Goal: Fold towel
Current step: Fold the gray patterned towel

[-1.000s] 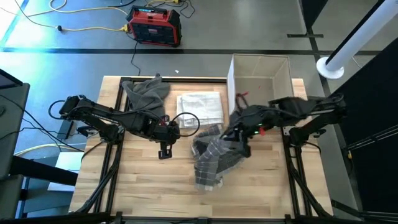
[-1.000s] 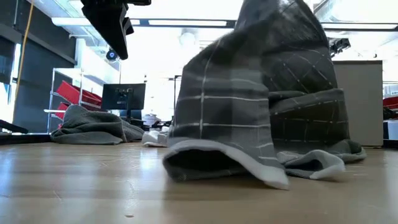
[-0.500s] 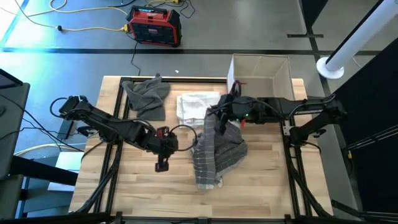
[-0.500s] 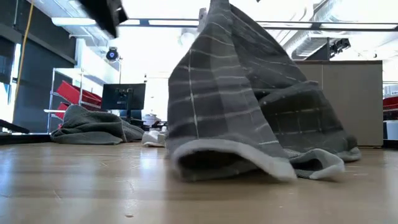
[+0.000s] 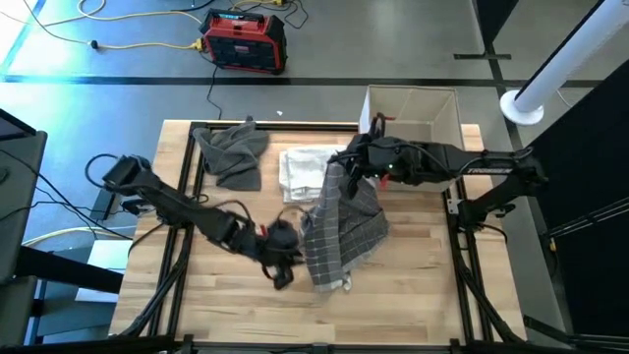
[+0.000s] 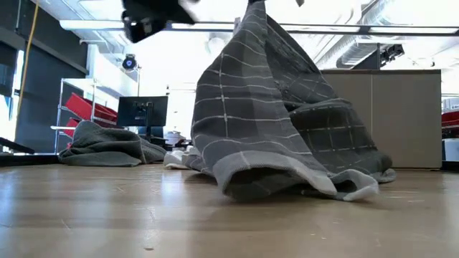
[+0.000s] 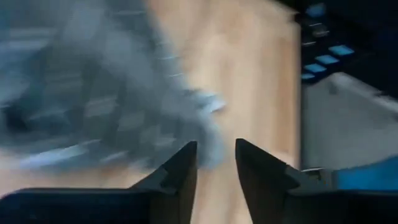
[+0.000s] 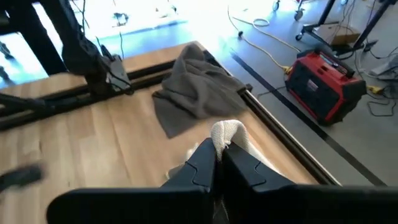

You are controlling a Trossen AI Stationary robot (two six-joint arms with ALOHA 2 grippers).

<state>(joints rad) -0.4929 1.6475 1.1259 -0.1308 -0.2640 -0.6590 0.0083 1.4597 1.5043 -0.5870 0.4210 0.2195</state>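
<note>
A: Two changes in the last second. Right tool [image 5: 341,165] up and over toward the far side, clenched on one corner of the plaid towel [image 5: 344,231], with the pale hem pinched between its fingers in the right wrist view. Left tool [image 5: 283,273] swung in from mid-tabletop, now just beside the towel's near left edge.

B: Left tool state?

A: Released. Clear gap between the fingers, nothing in it. Only blurred plaid just ahead in the left wrist view.

B: Where's the towel now?

A: Middle of the tabletop [image 5: 226,305]. No longer bunched low. Hung from the right tool's pinch in a tent, lower edge trailing on the wood and curled under at the front in the low view. Just beside the white towel [image 5: 300,167] and the white box, well apart from the crumpled grey towel [image 5: 231,152].

B: Meaning for the fold?

A: Still spreading out, by my read, not folding yet. No flat layer, no crease. Probably lining up a second corner grab with the left tool, then a pull apart to flatten. Risk of missing that corner: curled hem, hard to pick out.
</note>
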